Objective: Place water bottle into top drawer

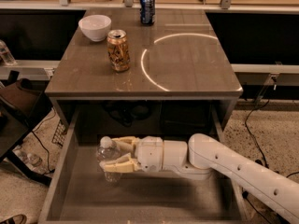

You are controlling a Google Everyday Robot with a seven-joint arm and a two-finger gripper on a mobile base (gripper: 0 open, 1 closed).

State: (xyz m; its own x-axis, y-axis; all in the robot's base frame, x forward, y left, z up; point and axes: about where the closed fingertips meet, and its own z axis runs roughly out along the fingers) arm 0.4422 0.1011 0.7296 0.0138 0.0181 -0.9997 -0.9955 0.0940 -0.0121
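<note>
Looking at drawer [154, 197] pulled out below worktop [187, 73]: wide, shallow, grey-brown, with a flat bottom and low side walls. Holding one thing inside it: bottle [106, 152], left of centre, in the middle of the tray's depth.

Reaching in from the right with gripper [110, 154] on a smooth, white, rounded arm [243, 171]. Clamping cream-tan fingers [122, 164] on bottle, one on the far side and one on the near side, closing snug around the upper body just under the cap.

Holding bottle upright, with the white cap on top and clear ribbed plastic showing below the fingers. Sitting with its base on or just above the drawer bottom; cannot tell which. Standing apart from the left wall, not touching it.

Carrying three things on worktop, all outside drawer:
- bowl [95, 27]: white, round, glossy, at back left.
- gold can [118, 50]: upright cylinder, gold-brown print, just in front and right of bowl, not touching it.
- blue can [147, 8]: upright, dark blue with white, at the back edge near centre, well apart from the other two.

Showing a thin bright ring of light [142, 64] on the right half of the glossy brown worktop, visible as an open arc.
</note>
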